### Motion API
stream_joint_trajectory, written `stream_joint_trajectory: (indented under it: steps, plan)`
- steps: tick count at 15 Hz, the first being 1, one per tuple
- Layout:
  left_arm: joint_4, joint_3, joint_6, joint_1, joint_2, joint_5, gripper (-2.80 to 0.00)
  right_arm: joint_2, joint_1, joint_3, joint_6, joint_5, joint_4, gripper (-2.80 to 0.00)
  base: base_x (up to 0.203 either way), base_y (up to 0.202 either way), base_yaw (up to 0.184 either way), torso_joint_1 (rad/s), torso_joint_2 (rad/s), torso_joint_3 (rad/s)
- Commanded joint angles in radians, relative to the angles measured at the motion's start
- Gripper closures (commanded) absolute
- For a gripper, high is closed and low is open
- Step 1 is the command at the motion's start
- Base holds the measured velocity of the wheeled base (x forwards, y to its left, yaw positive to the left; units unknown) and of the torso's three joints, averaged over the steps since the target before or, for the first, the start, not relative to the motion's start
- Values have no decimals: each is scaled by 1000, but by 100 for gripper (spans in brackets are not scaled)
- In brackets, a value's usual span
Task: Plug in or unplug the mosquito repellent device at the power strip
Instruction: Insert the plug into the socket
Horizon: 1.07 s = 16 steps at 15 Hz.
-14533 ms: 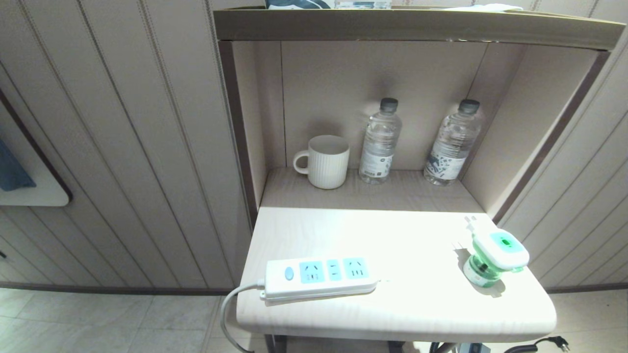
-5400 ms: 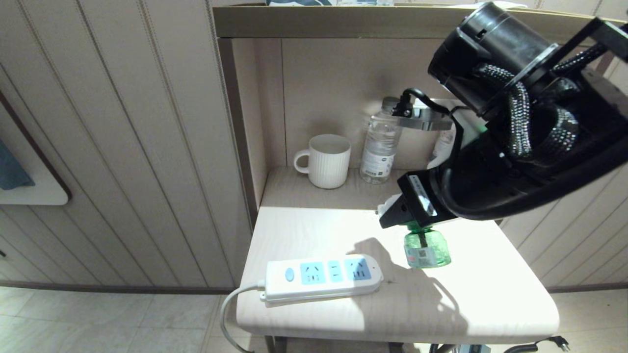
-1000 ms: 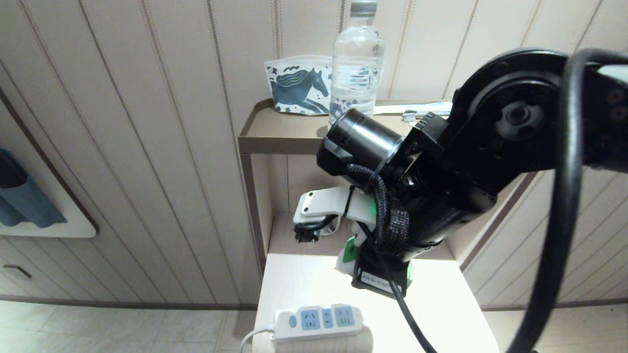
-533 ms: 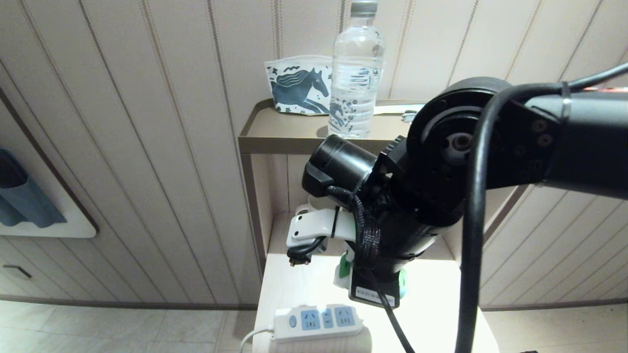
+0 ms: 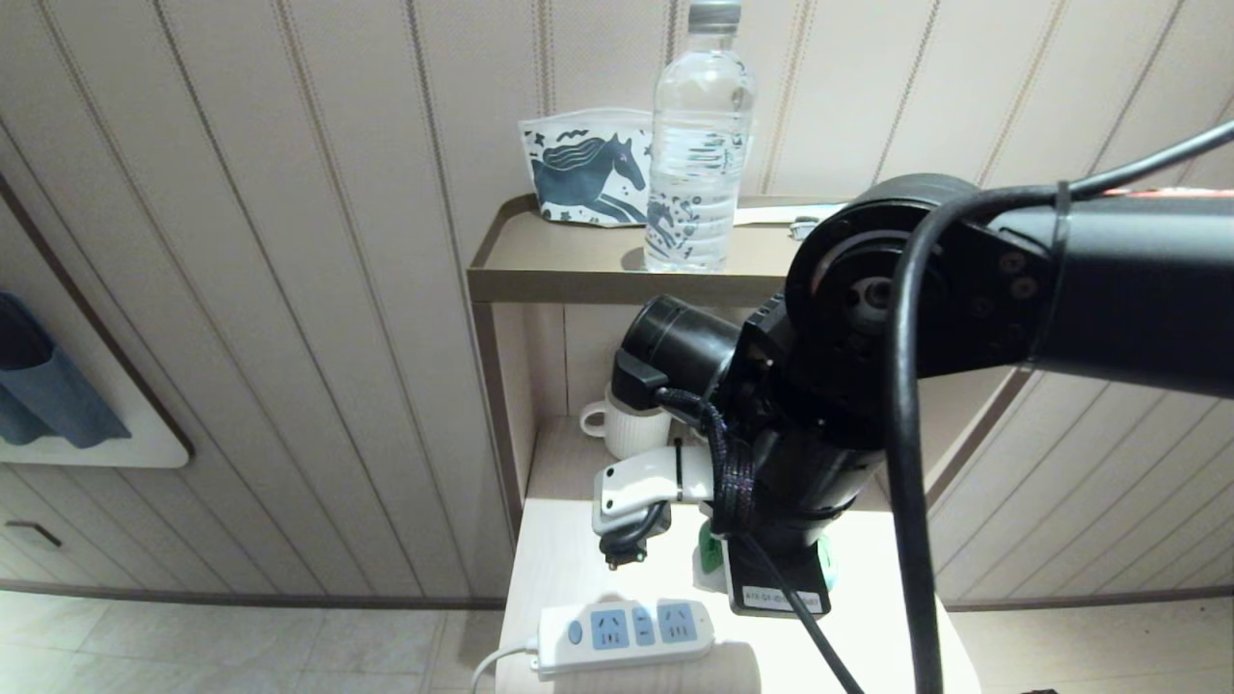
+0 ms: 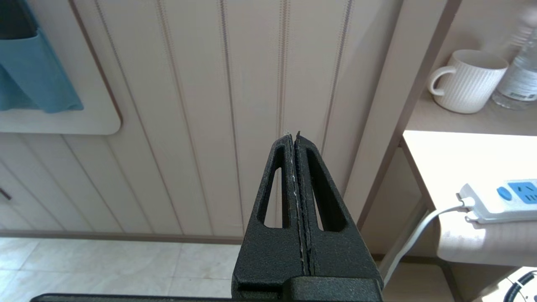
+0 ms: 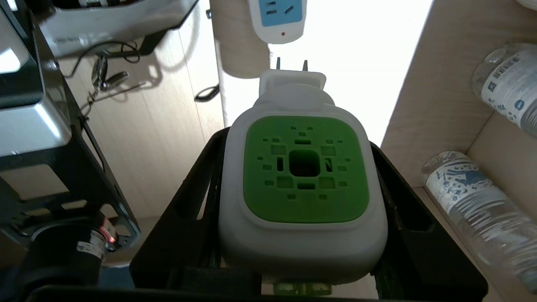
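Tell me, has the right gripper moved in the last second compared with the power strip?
Yes. In the head view the right gripper, holding the mosquito repellent device, has moved to the right and slightly lower, while the power strip has stayed put.

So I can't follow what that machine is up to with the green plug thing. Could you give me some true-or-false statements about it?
1. The right gripper holds the mosquito repellent device. True.
2. The device is already plugged into the power strip. False: its prongs are still clear of the strip.
3. The left gripper is shut and empty. True.
4. The mug is on the top shelf. False: it is in the lower niche.
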Motion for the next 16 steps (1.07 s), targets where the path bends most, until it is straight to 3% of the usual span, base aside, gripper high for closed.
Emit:
stream_joint_trajectory:
  steps: [1,16]
  plan:
    - [-1,0,-1,1,0,0,0,16,9,16,-19,-1,8,0,0,0,0,0,0,0]
    - [-1,0,0,1,0,-1,0,157,82,-35,-60,-46,-2,0,0,0,0,0,0,0]
